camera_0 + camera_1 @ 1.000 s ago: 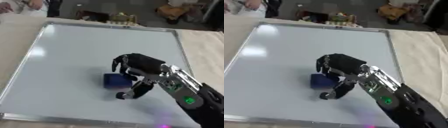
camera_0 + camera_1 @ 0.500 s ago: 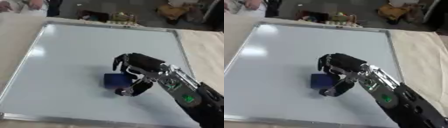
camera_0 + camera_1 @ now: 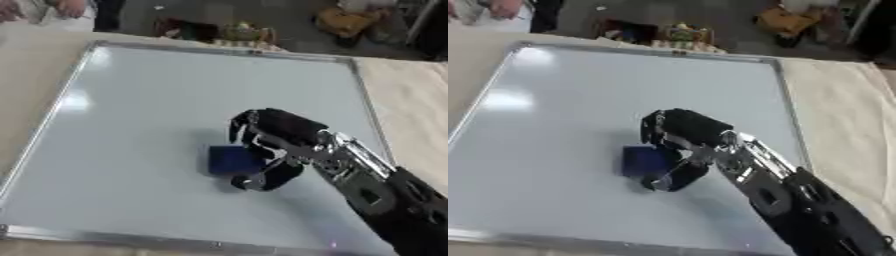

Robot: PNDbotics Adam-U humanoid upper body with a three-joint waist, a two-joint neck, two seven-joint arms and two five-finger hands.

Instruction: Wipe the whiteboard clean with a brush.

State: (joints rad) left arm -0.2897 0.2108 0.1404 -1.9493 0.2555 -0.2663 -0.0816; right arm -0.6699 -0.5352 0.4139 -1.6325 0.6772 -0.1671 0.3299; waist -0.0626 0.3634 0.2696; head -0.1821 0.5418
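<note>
We saw no marks anywhere on the whiteboard (image 3: 157, 95): its surface read as a plain pale sheet with only soft glare patches toward the far left corner, so we judged the wiping to be largely or wholly done, though faint traces could have escaped us. What remained, as far as we could tell, was at most gripping the tool, a last pass and setting it down.

The brush (image 3: 233, 160), a dark blue block, lay flat on the board a little right of centre and toward the near edge. Our right hand (image 3: 278, 135) came in from the near right corner and sat over and just right of it. Its fingers (image 3: 240, 126) curled down along the far side of the block while the thumb (image 3: 255, 181) hooked round the near side, closing on the block but not yet gripping it. Our left hand appeared in neither view.
</note>
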